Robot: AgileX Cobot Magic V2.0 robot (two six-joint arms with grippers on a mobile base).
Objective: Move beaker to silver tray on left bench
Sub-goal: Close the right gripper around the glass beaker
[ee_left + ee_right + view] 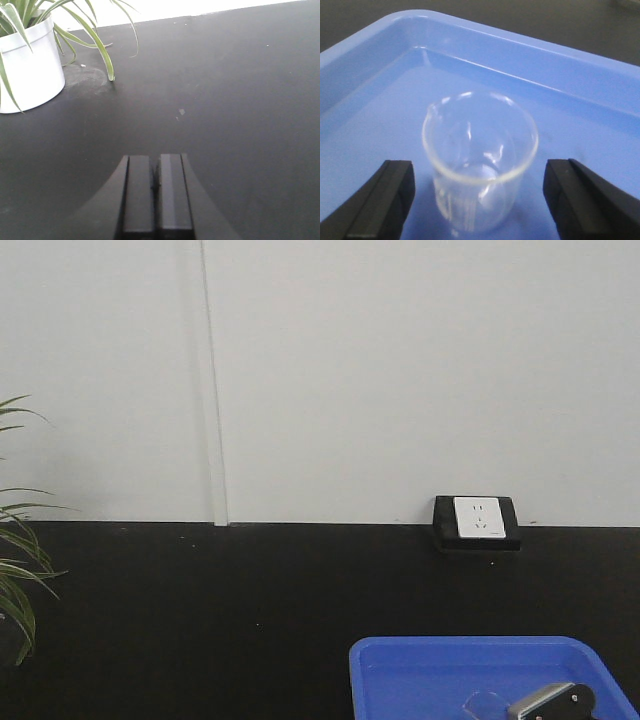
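My right gripper (479,197) is spread: its two black fingers (382,200) stand wide apart, one on each side of the small clear glass beaker (480,160), neither touching the glass. The beaker stands upright and empty inside the bright blue plastic tray (530,47), which rests on the matte black bench top (230,100). My left gripper (156,195) hangs above that top, fingers pressed together on nothing, right of a white plant pot (27,67).

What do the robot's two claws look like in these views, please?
Both are matte black. The left claw has two flat, rectangular fingers rising from a flared base. The right claw has thick, wedge-shaped fingers; the front view shows a silvery edge on it. No cables or lettering are visible.
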